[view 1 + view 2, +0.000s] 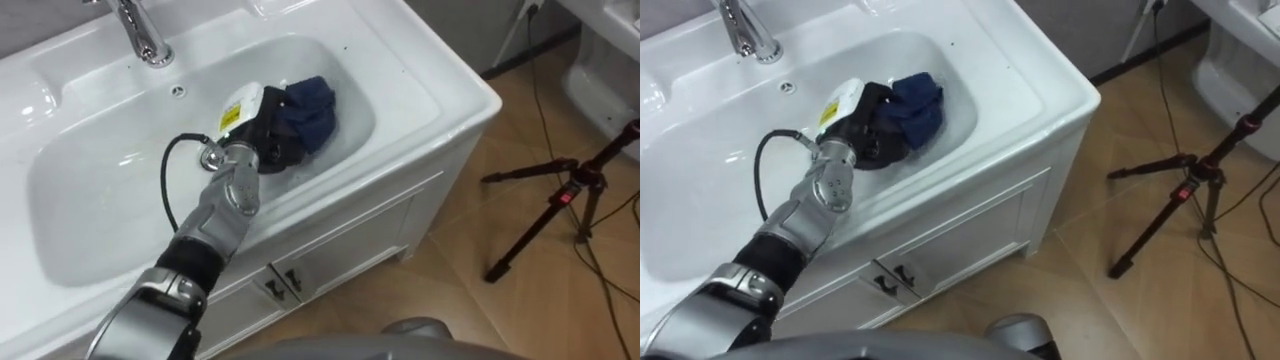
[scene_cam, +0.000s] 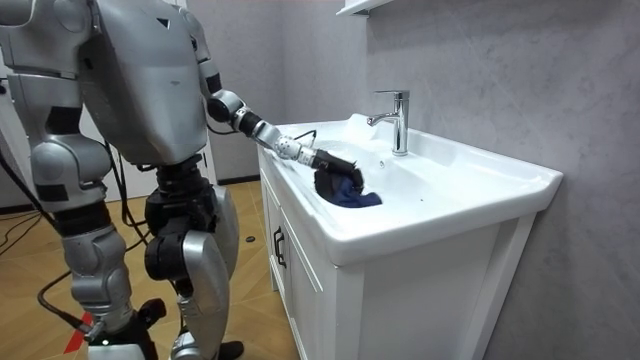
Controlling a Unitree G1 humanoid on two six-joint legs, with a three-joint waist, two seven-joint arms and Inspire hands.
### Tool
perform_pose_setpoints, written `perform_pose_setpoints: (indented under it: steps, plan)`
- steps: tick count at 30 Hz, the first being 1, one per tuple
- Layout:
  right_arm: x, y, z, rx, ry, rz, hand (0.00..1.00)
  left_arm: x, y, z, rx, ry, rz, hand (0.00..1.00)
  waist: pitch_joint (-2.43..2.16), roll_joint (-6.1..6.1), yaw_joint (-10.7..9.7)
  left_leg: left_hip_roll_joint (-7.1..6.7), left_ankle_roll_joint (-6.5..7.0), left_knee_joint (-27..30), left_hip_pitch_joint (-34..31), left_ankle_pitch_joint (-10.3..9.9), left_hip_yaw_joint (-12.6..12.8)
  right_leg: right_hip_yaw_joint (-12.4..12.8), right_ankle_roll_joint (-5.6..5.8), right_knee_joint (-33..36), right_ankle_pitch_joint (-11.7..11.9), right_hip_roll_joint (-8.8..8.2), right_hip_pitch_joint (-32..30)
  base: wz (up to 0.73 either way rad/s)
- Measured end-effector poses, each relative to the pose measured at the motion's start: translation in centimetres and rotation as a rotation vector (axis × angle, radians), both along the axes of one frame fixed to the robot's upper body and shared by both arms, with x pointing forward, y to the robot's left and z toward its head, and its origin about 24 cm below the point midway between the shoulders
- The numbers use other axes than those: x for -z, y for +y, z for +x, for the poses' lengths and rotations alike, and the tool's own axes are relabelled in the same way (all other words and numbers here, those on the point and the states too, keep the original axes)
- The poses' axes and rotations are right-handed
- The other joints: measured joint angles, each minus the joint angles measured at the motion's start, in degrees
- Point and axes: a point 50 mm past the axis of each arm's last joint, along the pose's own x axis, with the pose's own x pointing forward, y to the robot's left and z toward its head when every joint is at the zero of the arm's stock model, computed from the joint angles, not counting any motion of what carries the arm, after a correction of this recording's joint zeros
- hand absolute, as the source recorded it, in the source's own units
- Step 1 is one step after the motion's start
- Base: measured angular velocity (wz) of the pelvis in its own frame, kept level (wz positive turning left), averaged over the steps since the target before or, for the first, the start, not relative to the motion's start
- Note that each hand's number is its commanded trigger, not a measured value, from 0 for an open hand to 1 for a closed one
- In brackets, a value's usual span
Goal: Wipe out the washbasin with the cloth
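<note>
A white basin (image 1: 440,95) is set in a white vanity, with a chrome faucet (image 1: 140,35) at its back. A dark blue cloth (image 1: 312,108) lies bunched against the basin's right inner wall. My left hand (image 1: 258,128), black with a white and yellow tag on its back, reaches into the bowl from the lower left, its fingers curled into the near edge of the cloth. In the room view I stand at the vanity's side with the left hand (image 2: 335,165) on the cloth (image 2: 355,195). My right arm hangs down with the right hand (image 2: 110,345) at the frame's bottom edge.
The drain (image 1: 178,91) sits below the faucet. Cabinet doors with small handles (image 1: 280,282) are under the basin. A black tripod (image 1: 560,195) and cables stand on the wooden floor at the right, beside a white fixture (image 1: 600,70).
</note>
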Motion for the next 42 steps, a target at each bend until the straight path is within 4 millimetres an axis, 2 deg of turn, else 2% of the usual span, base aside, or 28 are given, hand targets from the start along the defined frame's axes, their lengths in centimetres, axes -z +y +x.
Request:
perform_pose_setpoints:
  steps: [3, 5, 6, 9, 15, 21, 24, 26, 28, 31, 36, 37, 42]
  plan:
    - [0.0, -0.1, -0.3, 0.032, -0.001, -0.008, 0.0, 1.0, 2.3, -0.7, -0.055, 0.032, 0.067, 1.0, -0.33, -0.32, 1.5, 0.11, 0.0, -0.2, 0.4, 0.0, -0.1, 0.1, -0.15, 0.0, -0.1, 0.19, 0.5, 0.0]
    - [0.0, -0.2, -0.3, 0.043, -0.005, -0.016, 0.0, 1.7, 3.8, -1.7, -0.094, 0.056, 0.109, 1.0, -0.51, -0.48, 1.6, 0.11, 0.0, -0.2, 0.8, 0.0, -0.2, 0.2, -0.23, -0.3, -0.1, 0.28, 1.1, -0.02]
    - [0.0, -0.2, -0.4, 0.044, -0.004, -0.022, 0.0, 2.1, 4.8, -2.2, -0.109, 0.066, 0.147, 1.0, -0.93, -0.44, 2.0, 0.14, -0.01, -0.4, 1.1, 0.0, -0.2, 0.3, -0.31, -0.8, -0.1, 0.34, 1.5, -0.1]
    - [-0.1, -0.5, -0.5, 0.067, -0.008, -0.029, 0.0, 2.5, 6.4, -3.2, -0.124, 0.079, 0.233, 1.0, -1.32, -0.23, 3.2, 0.15, -0.02, -0.3, 1.8, 0.0, -0.3, 0.4, -0.44, -0.9, -0.1, 0.36, 2.2, -0.1]
    - [-0.3, -1.0, -0.3, 0.108, -0.026, -0.043, 0.0, 3.0, 9.0, -4.6, -0.125, 0.089, 0.409, 1.0, -1.52, 0.13, 3.7, 0.19, -0.02, -0.3, 2.5, 0.0, -1.2, 0.3, -0.89, -1.0, -0.4, 0.49, 2.9, -0.01]
    - [-0.4, -1.5, -0.2, 0.115, -0.035, -0.065, 0.0, 2.9, 10.9, -5.7, -0.169, 0.084, 0.491, 1.0, -1.68, 0.37, 4.4, 0.37, -0.02, -0.3, 2.4, 0.0, -1.2, 0.2, -1.0, -1.0, -0.5, 0.62, 2.9, -0.03]
    - [-0.5, -1.7, -0.1, 0.137, -0.045, -0.07, 0.0, 2.7, 11.7, -6.0, -0.177, 0.077, 0.536, 1.0, -1.77, 0.48, 5.0, 0.51, -0.04, -0.4, 2.3, 0.0, -1.8, -1.0, -1.03, -0.9, -0.5, 0.66, 2.9, 0.03]
    - [-0.5, -1.8, -0.2, 0.148, -0.046, -0.072, 0.0, 2.6, 12.2, -6.2, -0.176, 0.08, 0.564, 1.0, -1.96, 0.76, 6.2, 0.63, -0.05, -0.4, 2.4, 0.0, -1.9, -1.5, -1.11, -0.9, -0.4, 0.71, 2.9, -0.09]
    - [-0.6, -2.2, 0.0, 0.181, -0.061, -0.072, 0.0, 2.6, 13.2, -6.9, -0.163, 0.092, 0.613, 1.0, -2.23, 1.54, 6.5, 0.73, -0.05, -0.4, 2.4, 0.0, -3.4, -3.1, -1.16, -0.9, -0.4, 0.69, 2.9, 0.0]
    - [-1.0, -3.3, 0.2, 0.2, -0.076, -0.087, 0.0, 2.5, 14.0, -7.4, -0.16, 0.101, 0.658, 1.0, -2.1, 3.12, 7.9, 0.71, -0.05, -0.5, 2.5, 0.0, -4.5, -3.8, -1.18, -0.9, -0.4, 0.7, 2.9, -0.06]
    - [-1.5, -4.6, 0.4, 0.236, -0.106, -0.108, 0.0, 1.5, 15.1, -7.0, -0.162, 0.068, 0.702, 1.0, -2.15, 3.99, 8.0, 0.99, -0.05, -0.1, 0.9, 0.0, -4.5, -5.4, -1.44, -0.9, -0.2, 0.82, 1.7, 0.11]
    - [-1.7, -5.1, 0.6, 0.251, -0.122, -0.118, 0.0, 1.4, 15.3, -7.0, -0.161, 0.062, 0.71, 1.0, -2.26, 4.29, 8.7, 1.08, -0.05, 0.0, 0.3, 0.0, -4.7, -5.5, -1.68, -0.9, -0.1, 0.9, 1.0, -0.11]
    - [-1.9, -5.7, -0.3, 0.3, -0.106, -0.142, 0.0, 0.5, 15.9, -6.8, -0.157, 0.026, 0.745, 1.0, -2.21, 4.38, 9.4, 1.17, -0.19, 0.3, -0.3, 0.1, -5.9, -6.3, -2.13, -1.0, 0.0, 1.03, 0.6, 0.05]
